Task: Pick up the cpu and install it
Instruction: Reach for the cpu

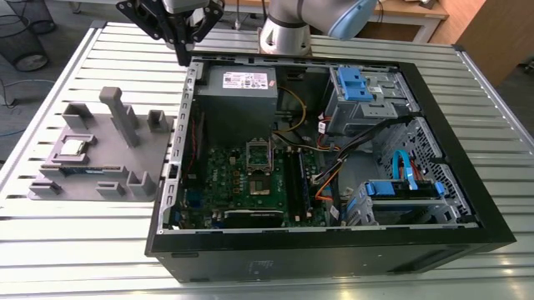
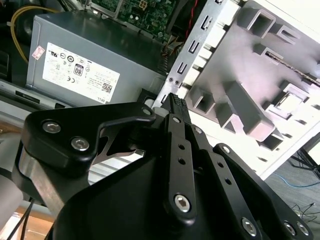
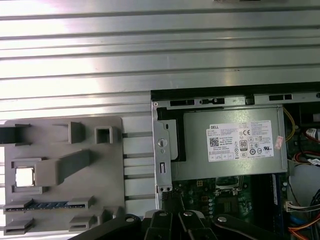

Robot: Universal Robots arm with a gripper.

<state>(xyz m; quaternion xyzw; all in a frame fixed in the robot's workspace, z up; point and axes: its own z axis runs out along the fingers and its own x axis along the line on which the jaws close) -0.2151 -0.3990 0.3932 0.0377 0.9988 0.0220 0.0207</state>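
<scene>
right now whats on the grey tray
On the tray: the cpu in a square pocket, a memory stick in a slot. Whatever is under the cpu is covered.

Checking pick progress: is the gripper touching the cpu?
Apart. The exterior view shows the gripper by the case corner, the cpu away on the grey holder.

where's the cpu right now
The cpu lies in a square pocket of the grey tray, on the exterior view's left, beside the open case.

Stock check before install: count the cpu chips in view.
1: the cpu lies in a pocket of the grey tray, on the exterior view's left of the computer case. Others may be hidden inside it.
</scene>
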